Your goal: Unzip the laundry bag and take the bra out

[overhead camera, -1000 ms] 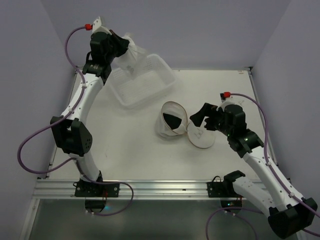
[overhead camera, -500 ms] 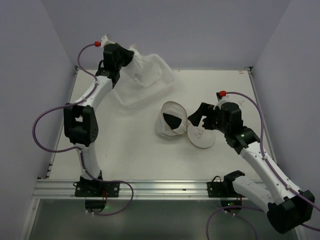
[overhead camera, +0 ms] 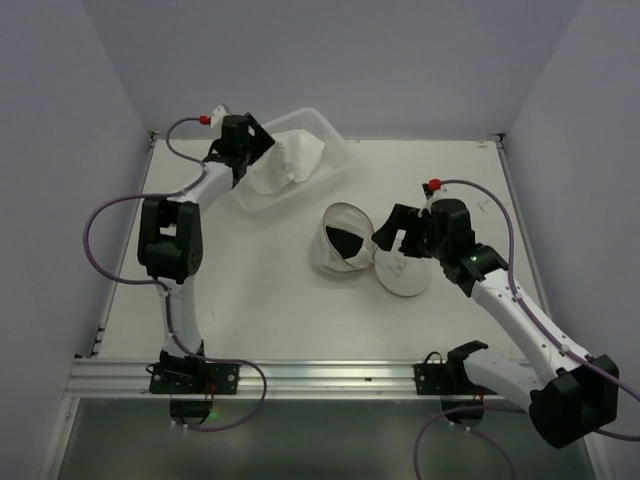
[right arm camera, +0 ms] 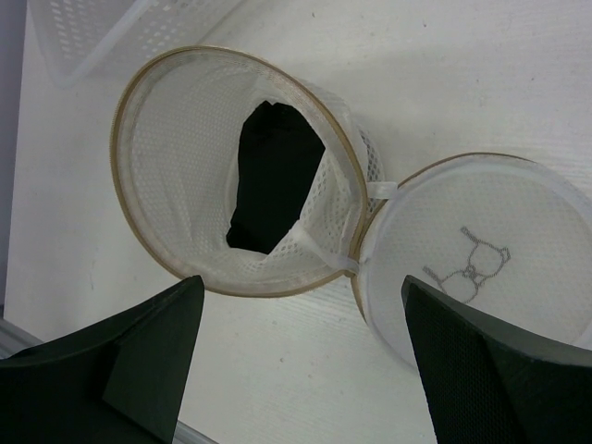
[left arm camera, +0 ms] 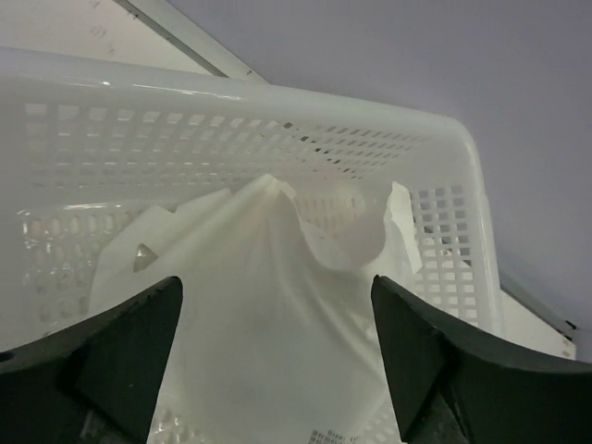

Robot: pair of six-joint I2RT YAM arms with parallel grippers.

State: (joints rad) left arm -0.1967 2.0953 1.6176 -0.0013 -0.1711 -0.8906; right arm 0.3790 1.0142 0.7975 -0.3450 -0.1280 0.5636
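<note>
The laundry bag [right arm camera: 231,176] lies on its side near the middle of the tabletop [overhead camera: 260,290], unzipped, its tan-rimmed mouth gaping toward the right arm. Its round lid [right arm camera: 481,250], with the little drawing on it, lies flat just beside the mouth and is joined to it at one edge. The bra [right arm camera: 273,176] sits inside the bag, a dark mass showing through the mouth. The right fingers [right arm camera: 499,370] are spread wide and hold nothing. In the wrist view the bag's mouth and the lid both fall in the gap between them, and the fingers touch neither. At the far left, the left fingers [left arm camera: 102,361] also stand wide apart over the white basket [left arm camera: 277,92], where a crumpled white cloth [left arm camera: 268,305] lies.
</note>
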